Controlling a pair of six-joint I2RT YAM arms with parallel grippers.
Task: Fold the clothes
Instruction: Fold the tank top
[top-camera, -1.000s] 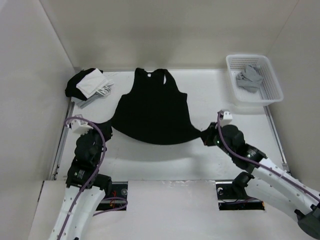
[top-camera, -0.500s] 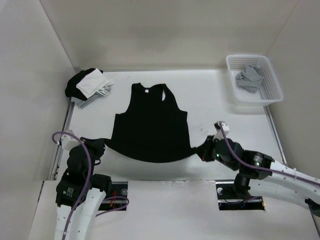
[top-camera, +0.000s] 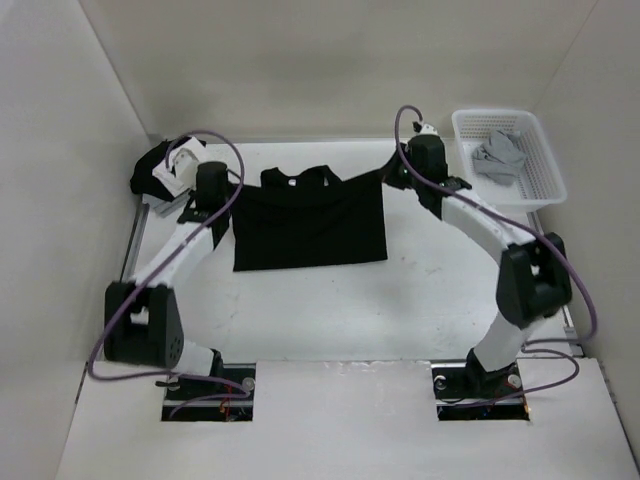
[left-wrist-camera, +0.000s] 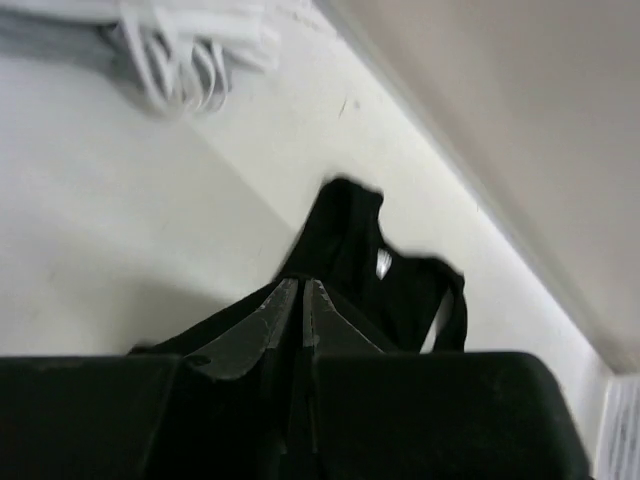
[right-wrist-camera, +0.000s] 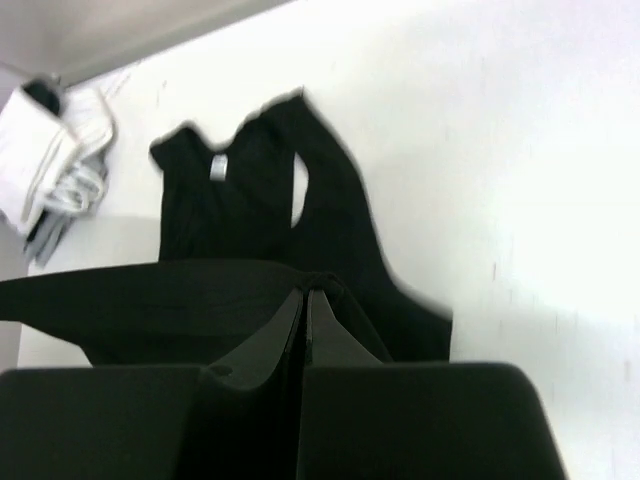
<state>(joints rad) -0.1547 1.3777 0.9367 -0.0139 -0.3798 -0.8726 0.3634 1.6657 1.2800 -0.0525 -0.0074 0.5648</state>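
Two arms, you say. Starting at the left, what is there?

— In the far left corner of the white table (top-camera: 440, 290) lies a black-and-white bundle of cloth (top-camera: 165, 168). Just right of it, the left gripper (left-wrist-camera: 301, 285) reaches to the far side. Its fingers are pressed together on one corner of the black top (top-camera: 310, 225).

And the top itself?

— It lies in the far middle of the table, between the two grippers, doubled over into a rough rectangle. Its near edge is a straight fold. At the far edge the neck and shoulder straps peek out from under the upper layer. The wrist views show it sleeveless, with a small white label (right-wrist-camera: 217, 168) inside the neck.

What about the right side?

— The right gripper (right-wrist-camera: 304, 295) mirrors the left. It is stretched to the far side, jaws closed tight on the opposite corner of the upper layer, which is drawn into a point toward it.

Do the held corners rest on the table?

— No, the pinched corners are held up above the table.

Anything further right?

— A white plastic basket (top-camera: 548, 160) stands in the far right corner, apart from the top, with a small light-grey garment (top-camera: 497, 155) inside.
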